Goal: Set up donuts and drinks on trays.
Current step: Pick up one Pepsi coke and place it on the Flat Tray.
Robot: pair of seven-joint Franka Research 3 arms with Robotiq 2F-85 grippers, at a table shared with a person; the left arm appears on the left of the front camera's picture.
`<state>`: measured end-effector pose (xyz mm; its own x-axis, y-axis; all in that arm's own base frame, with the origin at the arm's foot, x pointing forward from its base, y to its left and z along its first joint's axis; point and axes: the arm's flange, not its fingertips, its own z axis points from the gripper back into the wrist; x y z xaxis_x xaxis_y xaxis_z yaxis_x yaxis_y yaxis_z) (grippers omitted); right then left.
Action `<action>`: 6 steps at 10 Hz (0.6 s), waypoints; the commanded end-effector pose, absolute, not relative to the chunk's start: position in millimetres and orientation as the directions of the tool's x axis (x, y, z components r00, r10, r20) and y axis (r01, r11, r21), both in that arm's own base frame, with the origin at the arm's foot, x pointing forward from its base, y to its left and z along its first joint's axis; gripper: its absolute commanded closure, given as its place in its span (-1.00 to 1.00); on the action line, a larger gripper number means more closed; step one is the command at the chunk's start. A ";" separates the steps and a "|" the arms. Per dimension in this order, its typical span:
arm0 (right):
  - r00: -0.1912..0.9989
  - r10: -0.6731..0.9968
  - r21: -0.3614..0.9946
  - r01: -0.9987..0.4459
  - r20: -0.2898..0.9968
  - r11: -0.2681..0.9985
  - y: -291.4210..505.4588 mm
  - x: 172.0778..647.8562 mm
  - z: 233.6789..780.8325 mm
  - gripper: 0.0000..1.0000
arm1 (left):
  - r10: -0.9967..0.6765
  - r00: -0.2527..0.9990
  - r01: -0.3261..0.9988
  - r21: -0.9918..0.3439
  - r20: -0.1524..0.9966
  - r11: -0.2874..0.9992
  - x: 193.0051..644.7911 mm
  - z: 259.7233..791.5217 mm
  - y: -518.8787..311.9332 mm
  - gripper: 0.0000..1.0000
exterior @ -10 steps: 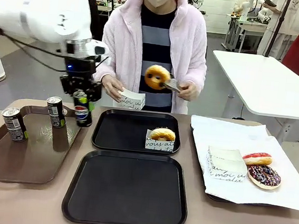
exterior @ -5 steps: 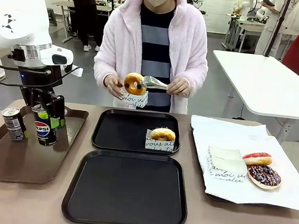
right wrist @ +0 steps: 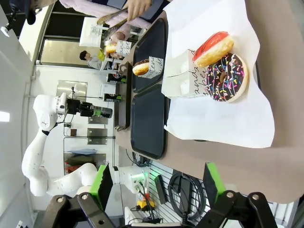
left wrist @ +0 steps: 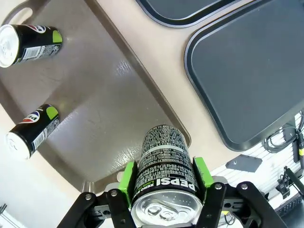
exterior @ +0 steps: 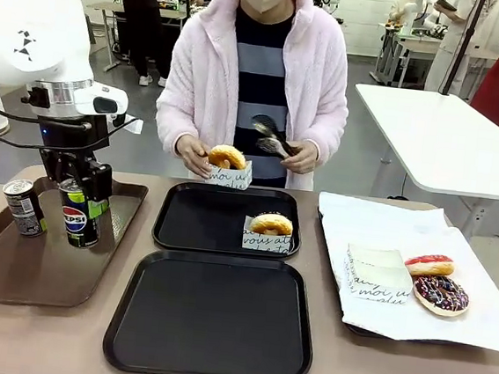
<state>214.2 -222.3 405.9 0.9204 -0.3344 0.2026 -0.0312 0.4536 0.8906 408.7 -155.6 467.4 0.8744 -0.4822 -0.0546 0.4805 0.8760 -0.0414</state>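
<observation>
Standing upright between the green pads of the left claw (left wrist: 163, 176), a black Pepsi can (exterior: 79, 217) is held pinched at the brown tray (exterior: 11, 279); whether its base rests on that tray or hangs just above it cannot be told. A second can (left wrist: 28, 40) and a third can (left wrist: 33, 135) are seen on the same brown tray, well apart from each other. On the far black tray (exterior: 184, 225) one glazed donut (exterior: 271, 223) is already set in its printed paper holder, while a second glazed donut (exterior: 227, 157) is held in a holder in a person's hand (exterior: 193, 150) just beyond that tray, tongs (exterior: 270, 139) raised in the other hand. The near black tray (exterior: 210, 320) is bare. A red-iced donut (exterior: 429, 263) and a chocolate sprinkled donut (exterior: 440, 294) are left on the paper-lined tray (exterior: 379, 222) at the worktop's (exterior: 347, 364) right. The right claw (right wrist: 156, 183) is spread wide, nothing between its pads. The job is judged barely begun: no drink is placed on either black tray.
</observation>
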 end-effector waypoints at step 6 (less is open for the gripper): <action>0.917 -0.334 0.894 -0.049 0.216 0.444 -222.9 215.0 404.3 -1.00 | -0.702 0.711 0.699 -0.066 -0.054 0.713 377.7 482.9 -141.2 -0.18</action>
<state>214.2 -222.3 405.7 0.9204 -0.3345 0.2023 -0.0310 0.4535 0.8907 420.8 -171.1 471.3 0.7682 -0.6362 -0.0712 0.6324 0.7715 -0.0704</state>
